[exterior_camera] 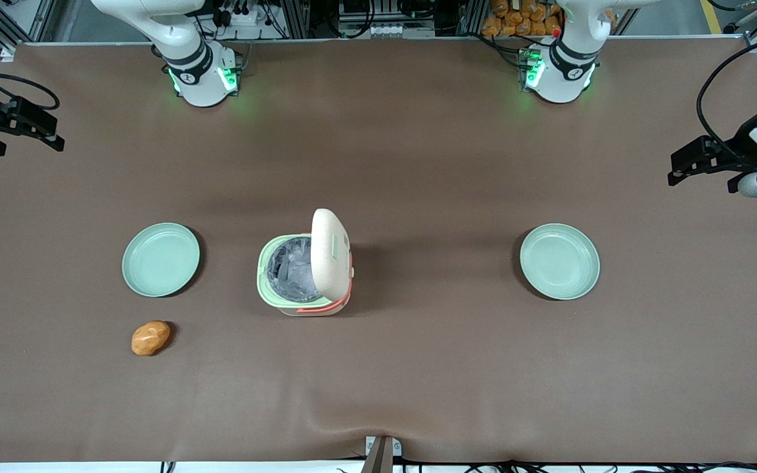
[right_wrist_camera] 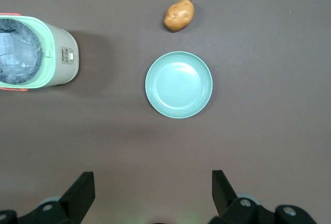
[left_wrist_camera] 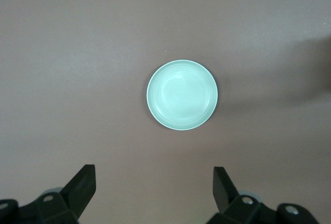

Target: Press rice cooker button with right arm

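Note:
The rice cooker point(exterior_camera: 286, 299) stands mid-table with its cream lid point(exterior_camera: 330, 257) swung up, showing the silvery inner pot point(exterior_camera: 292, 268). A small pale-green button point(exterior_camera: 336, 247) shows on the raised lid. The cooker also shows in the right wrist view point(right_wrist_camera: 62, 61), open. My right gripper point(exterior_camera: 23, 131) is open and empty. It hangs high at the working arm's end of the table, far from the cooker. In its wrist view the gripper point(right_wrist_camera: 152, 180) looks down past a pale-green plate point(right_wrist_camera: 178, 84).
A pale-green plate point(exterior_camera: 160, 259) lies beside the cooker toward the working arm's end. A potato point(exterior_camera: 150, 337) lies nearer the front camera than this plate and shows in the right wrist view point(right_wrist_camera: 179, 15). A second plate point(exterior_camera: 559, 261) lies toward the parked arm's end.

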Controlling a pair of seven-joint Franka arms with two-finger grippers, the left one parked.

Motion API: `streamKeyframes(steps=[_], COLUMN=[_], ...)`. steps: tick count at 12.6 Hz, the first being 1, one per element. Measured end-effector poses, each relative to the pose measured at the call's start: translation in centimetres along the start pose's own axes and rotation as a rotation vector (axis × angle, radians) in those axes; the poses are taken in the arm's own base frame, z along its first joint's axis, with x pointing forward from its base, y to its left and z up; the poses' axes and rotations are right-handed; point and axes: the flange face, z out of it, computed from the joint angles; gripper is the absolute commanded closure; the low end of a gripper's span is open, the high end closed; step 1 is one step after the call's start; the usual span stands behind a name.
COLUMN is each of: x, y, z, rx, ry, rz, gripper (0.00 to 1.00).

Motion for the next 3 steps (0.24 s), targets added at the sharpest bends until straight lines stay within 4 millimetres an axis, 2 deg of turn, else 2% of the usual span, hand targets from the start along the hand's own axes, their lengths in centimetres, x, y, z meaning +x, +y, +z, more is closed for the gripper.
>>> streamKeyframes(steps=[3], x=[-0.02], y=[0.01], z=[-0.29], rx=[0.000], ry=[0.006], rz=[0.000], gripper=[0.00])
